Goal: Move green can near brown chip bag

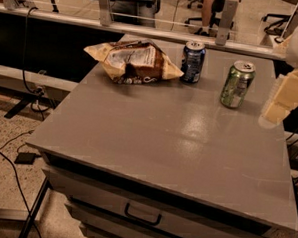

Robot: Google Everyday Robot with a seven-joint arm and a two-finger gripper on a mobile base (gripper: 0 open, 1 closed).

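My gripper (285, 98) hangs just right of the green can (237, 84), likely staged for a reach; it is fully open; the can stands upright on the counter (153, 141), untouched; left of it, past a blue can (192, 61), lies the brown chip bag (134, 62).

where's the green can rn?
Camera view: green can stands upright far right on the table, between the blue can and the gripper at the right frame edge.

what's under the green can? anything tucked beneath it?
Only the grey tabletop: the light green metal soda can stands upright on it. The patch beneath its base is covered. The pale gripper hangs to its right, apart from it.
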